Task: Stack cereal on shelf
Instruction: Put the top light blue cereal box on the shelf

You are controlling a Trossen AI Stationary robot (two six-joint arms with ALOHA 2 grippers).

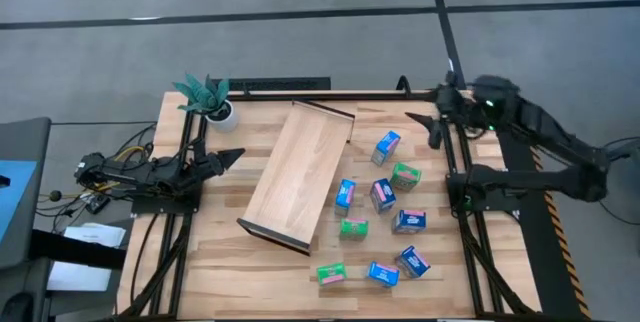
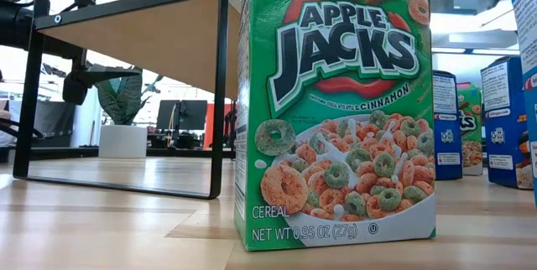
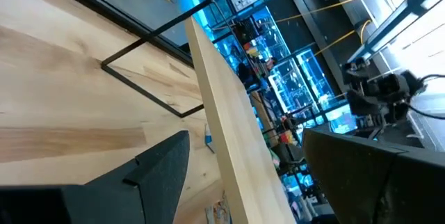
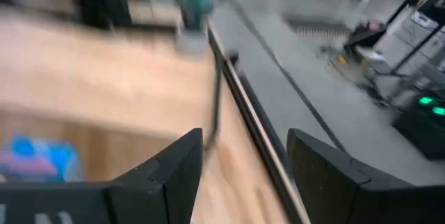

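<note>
We are seeing the left hand (image 1: 232,155) waiting to the left of the shelf (image 1: 298,175), near a small potted plant (image 1: 210,99), its fingers spread apart and grasping nothing. The shelf is lying slantwise on the wooden surface (image 1: 210,252), its upper end leaning toward the far right and its dark-edged lower end pointing toward the near left. To the right of the shelf the cereal cartons are standing scattered on the surface, all apart from the shelf: a blue one (image 1: 386,146) nearest its upper end, a green one (image 1: 405,175) just beyond, another blue one (image 1: 345,194) close to its long right edge, and more green and blue ones farther down. The right hand (image 1: 428,129) is hovering over the far right part of the surface, past the shelf's upper end, its fingers parted and empty.
</note>
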